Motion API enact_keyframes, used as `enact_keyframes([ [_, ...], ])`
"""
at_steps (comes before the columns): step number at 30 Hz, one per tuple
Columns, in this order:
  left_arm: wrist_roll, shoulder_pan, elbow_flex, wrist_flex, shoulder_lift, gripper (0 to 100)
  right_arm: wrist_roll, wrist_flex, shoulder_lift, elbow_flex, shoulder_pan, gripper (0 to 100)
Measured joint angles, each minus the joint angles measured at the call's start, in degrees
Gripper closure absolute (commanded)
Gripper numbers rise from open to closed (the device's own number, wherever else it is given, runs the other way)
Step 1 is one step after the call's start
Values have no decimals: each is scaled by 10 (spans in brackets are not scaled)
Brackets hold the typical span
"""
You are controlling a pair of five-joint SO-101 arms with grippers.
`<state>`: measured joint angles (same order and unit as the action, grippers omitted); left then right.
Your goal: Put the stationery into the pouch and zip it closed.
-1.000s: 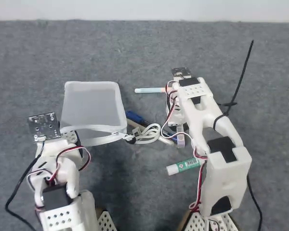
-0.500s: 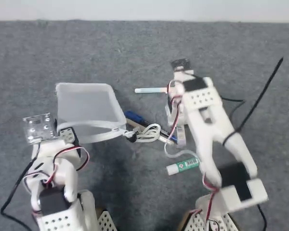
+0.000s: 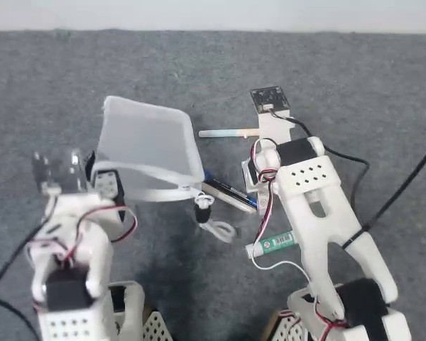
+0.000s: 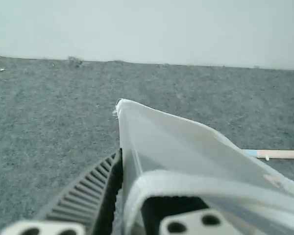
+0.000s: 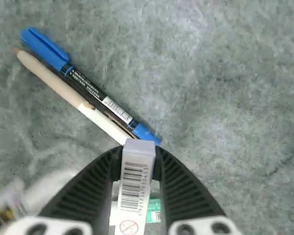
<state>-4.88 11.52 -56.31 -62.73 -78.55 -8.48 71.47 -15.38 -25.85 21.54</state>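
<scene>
Lying nearest the arm bases, green-labelled glue stick (image 3: 273,243) on the grey carpet (image 3: 369,78), right beside the right arm. White cord loop (image 3: 219,229) just past it, trailing from the pouch's corner. Right gripper (image 5: 137,155) low over the carpet, jaws clamped on a small barcoded block (image 5: 136,183) held off the floor. Just ahead of its tips, blue pen (image 5: 83,83) and beige pen (image 5: 63,93) lie side by side, touching along their length, flat on the carpet. Left gripper (image 4: 137,200) pinches the rim of the pouch (image 3: 149,145), one ribbed finger outside the wall and the other inside. Pouch is translucent white, mouth open toward the arms, far end tilted up off the carpet. Farthest out, a pale pen (image 3: 227,133) lies flat, between the pouch's far corner and the right arm's wrist, apart from both.
</scene>
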Motion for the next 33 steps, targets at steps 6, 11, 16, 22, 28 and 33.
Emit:
enact_keyframes([
  [6,1,-2,149,-26,174,990,-4,-1,-30,-2,-5,992],
  [11,1,-4,302,-118,293,990,-4,-1,-70,-2,-18,992],
  [16,1,-4,418,-211,386,990,-4,-1,-121,-20,-19,992],
  [22,1,-5,440,-258,437,989,-4,-1,-194,-23,-18,991],
  [28,-5,-4,440,-265,439,987,-4,-11,-289,-23,36,991],
  [33,-7,-4,440,-274,439,946,-4,-76,-374,-23,101,991],
])
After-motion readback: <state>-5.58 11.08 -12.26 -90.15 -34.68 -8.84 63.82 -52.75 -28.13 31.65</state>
